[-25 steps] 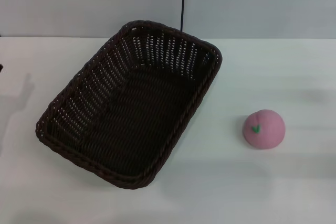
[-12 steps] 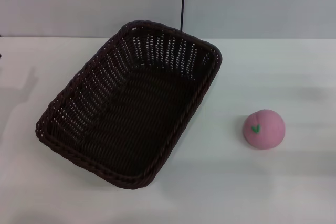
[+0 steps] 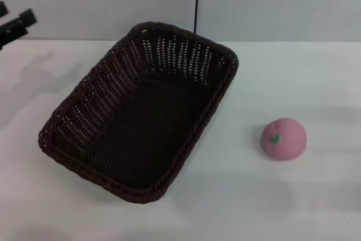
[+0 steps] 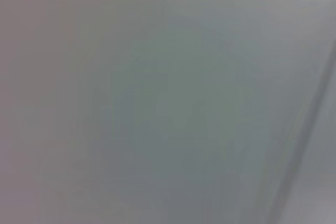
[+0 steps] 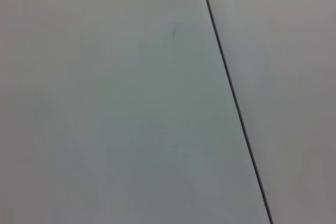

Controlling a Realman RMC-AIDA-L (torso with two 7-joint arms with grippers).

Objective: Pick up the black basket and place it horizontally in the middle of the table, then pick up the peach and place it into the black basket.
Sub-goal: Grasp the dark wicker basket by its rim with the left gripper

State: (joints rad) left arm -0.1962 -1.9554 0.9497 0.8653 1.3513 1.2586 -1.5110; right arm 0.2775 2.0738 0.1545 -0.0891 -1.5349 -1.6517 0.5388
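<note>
The left gripper, fingers spread, hangs well left of the skewed black basket, ready to straighten it.

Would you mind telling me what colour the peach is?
Pink, with a small green leaf mark; the peach shows best in the head view.

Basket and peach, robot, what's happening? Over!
Left claw open at table's far left edge. Right claw unseen. Black basket sits slanted, untouched. Peach outside, to its right. Nothing blocking.
</note>
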